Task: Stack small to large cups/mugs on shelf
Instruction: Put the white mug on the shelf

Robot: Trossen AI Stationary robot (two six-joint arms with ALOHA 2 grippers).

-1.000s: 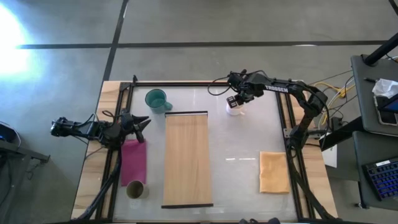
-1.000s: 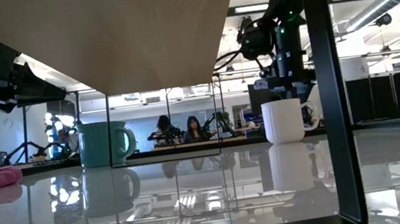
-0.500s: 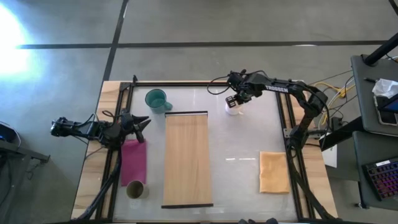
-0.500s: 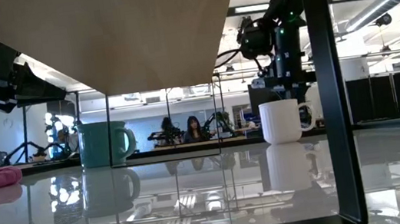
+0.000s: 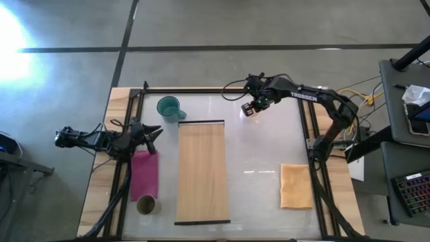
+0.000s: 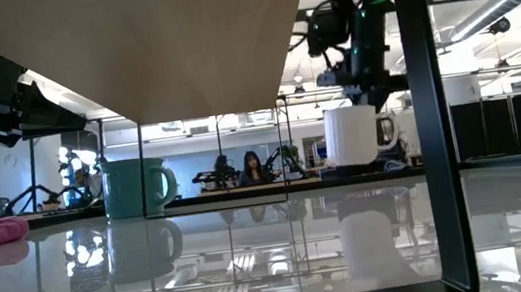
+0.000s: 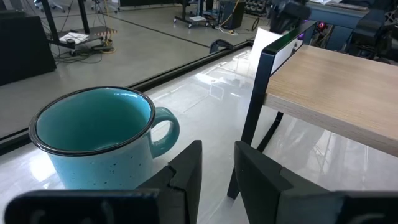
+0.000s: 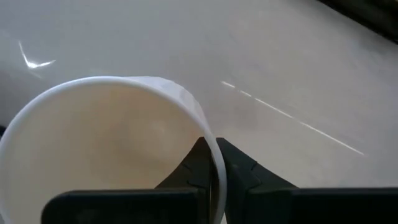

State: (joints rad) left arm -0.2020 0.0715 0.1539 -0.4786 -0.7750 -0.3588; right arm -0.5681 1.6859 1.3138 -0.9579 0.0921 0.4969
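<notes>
From above, my right gripper (image 5: 250,107) pinches the white mug (image 5: 248,111) by its rim, beside the shelf (image 5: 201,171)'s far end. Low down, the mug hangs clear of the table. My left gripper (image 7: 214,168) waits slightly parted before the teal mug (image 7: 93,143) (a shelf leg stands near).

A robotics lab: concrete floor (image 5: 222,27), framed test table (image 5: 269,144), keyboard (image 5: 411,191) alongside
</notes>
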